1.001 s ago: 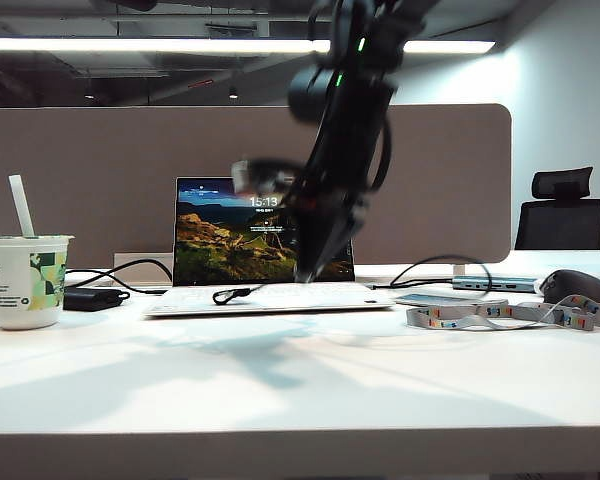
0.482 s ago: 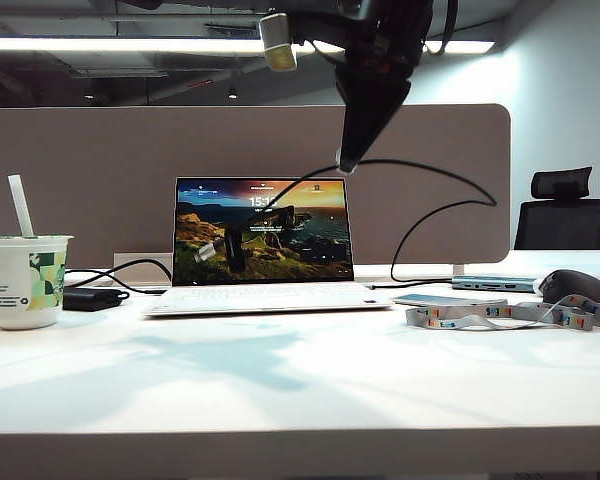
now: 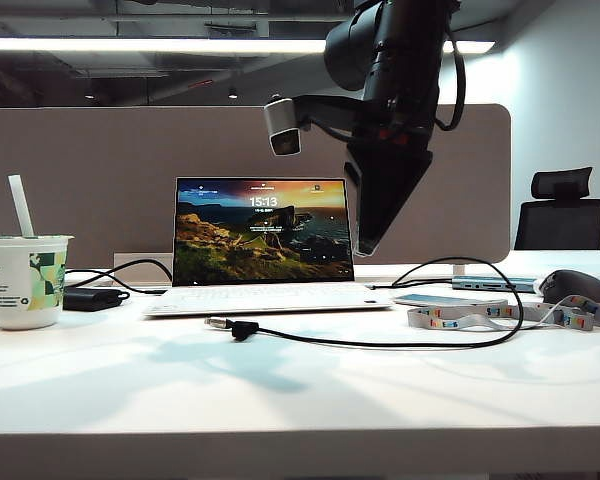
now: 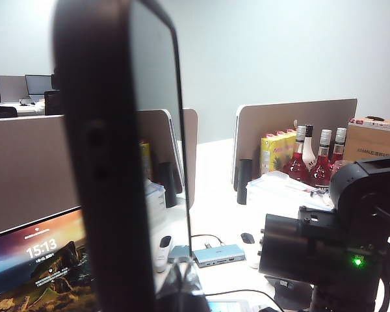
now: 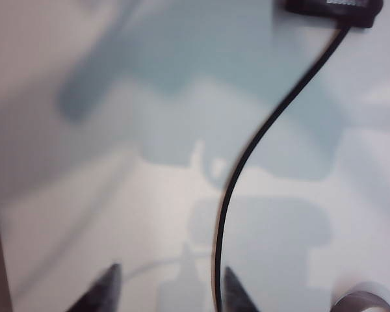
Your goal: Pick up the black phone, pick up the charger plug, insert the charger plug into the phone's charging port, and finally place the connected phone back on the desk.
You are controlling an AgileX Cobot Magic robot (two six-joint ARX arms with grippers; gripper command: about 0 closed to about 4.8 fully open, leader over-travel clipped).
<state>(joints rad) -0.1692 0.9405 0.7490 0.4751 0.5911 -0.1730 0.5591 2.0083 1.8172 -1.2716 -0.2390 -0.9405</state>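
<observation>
The left claw (image 4: 175, 292), closed, grips the black phone (image 4: 117, 156) upright, aloft. The right claw (image 3: 365, 245) hangs open and empty. The charger plug (image 3: 230, 326) lies on the worktop (image 3: 300, 390) at one o'clock from it in the right wrist view: descend squarely, pinch the housing.

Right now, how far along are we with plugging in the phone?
Done: the black phone is lifted, raised in the left wrist view, left hand shut on it, mostly unseen. In hand: nothing else; the right hand hangs open above the desk, charger plug lying loose there. Left: grasp the plug, insert it, set the phone down.
</observation>
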